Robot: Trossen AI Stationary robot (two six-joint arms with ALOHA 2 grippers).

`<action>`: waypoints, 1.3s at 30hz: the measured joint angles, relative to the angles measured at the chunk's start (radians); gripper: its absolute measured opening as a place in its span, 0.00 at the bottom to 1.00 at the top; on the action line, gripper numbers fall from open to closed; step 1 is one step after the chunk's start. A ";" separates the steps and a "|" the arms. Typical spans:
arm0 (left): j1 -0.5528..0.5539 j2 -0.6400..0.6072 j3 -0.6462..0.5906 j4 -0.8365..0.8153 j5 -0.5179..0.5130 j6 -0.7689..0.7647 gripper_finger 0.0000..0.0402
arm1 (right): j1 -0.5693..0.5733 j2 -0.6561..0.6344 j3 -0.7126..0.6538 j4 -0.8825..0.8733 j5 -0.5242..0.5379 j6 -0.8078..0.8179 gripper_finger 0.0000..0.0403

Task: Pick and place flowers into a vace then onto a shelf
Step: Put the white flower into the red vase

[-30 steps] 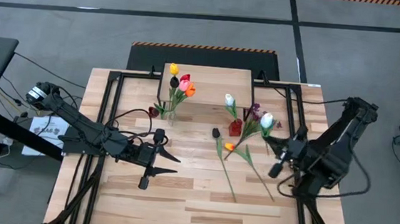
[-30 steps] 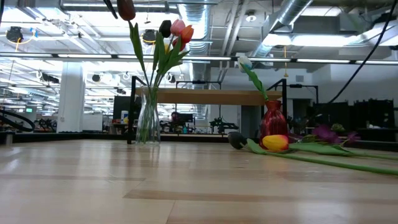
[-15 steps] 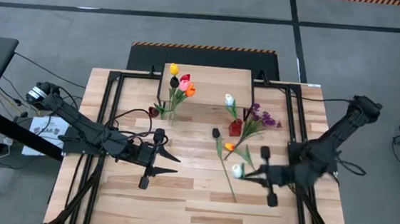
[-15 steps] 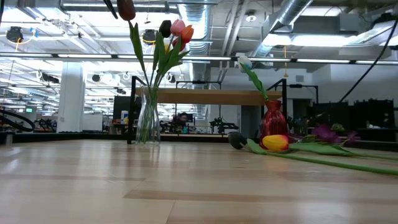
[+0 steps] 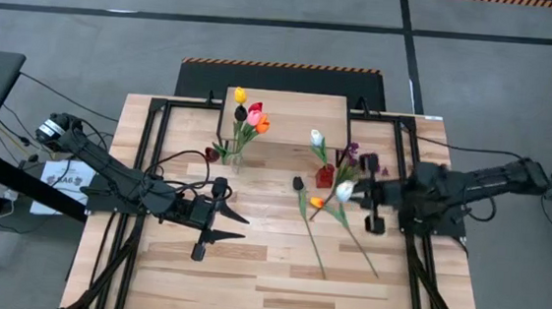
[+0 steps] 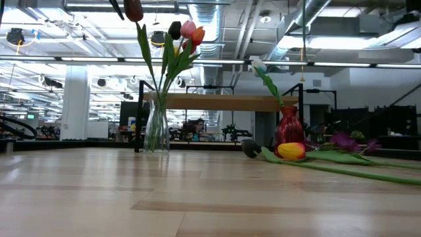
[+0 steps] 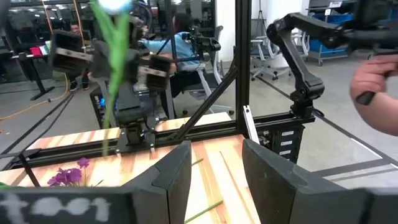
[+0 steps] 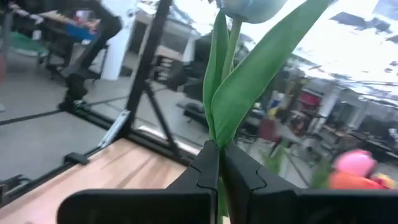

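My right gripper (image 5: 358, 193) is shut on a white tulip (image 5: 344, 191) and hovers just near of the red vase (image 5: 325, 175), which holds another white tulip (image 5: 317, 138). In the left wrist view that gripper (image 7: 118, 62) carries the tulip upright. The clear vase (image 5: 235, 157) of several tulips stands by its base before the shelf (image 5: 300, 105). A dark tulip (image 5: 298, 184), an orange-yellow tulip (image 5: 317, 202) and purple sprigs (image 5: 357, 157) lie flat on the table. My left gripper (image 5: 237, 226) waits open over the table's left-centre. My right gripper pinches the white tulip's green stem (image 8: 219, 140) and a leaf between its two fingers, coming level from the table's right, across the stem. The tulip is lifted clear and stands upright, head (image 8: 249, 6) above the fingers, stem end (image 7: 107, 134) hanging below.
Black frame bars (image 5: 154, 155) run along both table sides and behind the shelf. Bare plank surface (image 5: 266, 282) lies toward the near edge. A person's hand (image 7: 376, 78) shows beyond the table in the left wrist view. In the low view the red vase (image 6: 289, 128) stands behind the loose flowers.
My right gripper, shut on the white tulip the whole time, swung toward the table's near-left, then back toward the far edge, ending beside the red vase as its arm stretched out flat to the right. The tulip travelled with it, clear of the table.
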 joint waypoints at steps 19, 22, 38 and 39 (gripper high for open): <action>0.000 0.000 0.000 -0.005 -0.002 -0.001 0.34 | -0.515 -0.146 -0.264 0.303 -0.366 0.193 0.00; 0.000 0.000 0.000 -0.005 -0.002 -0.001 0.34 | -0.563 -0.127 -0.285 0.358 -0.383 0.216 0.00; 0.000 0.000 0.000 -0.012 -0.002 -0.001 0.34 | -0.669 0.110 -0.335 0.614 -0.387 0.301 0.00; 0.000 0.000 0.000 -0.014 -0.002 -0.001 0.34 | -0.672 0.127 -0.335 0.630 -0.387 0.306 0.00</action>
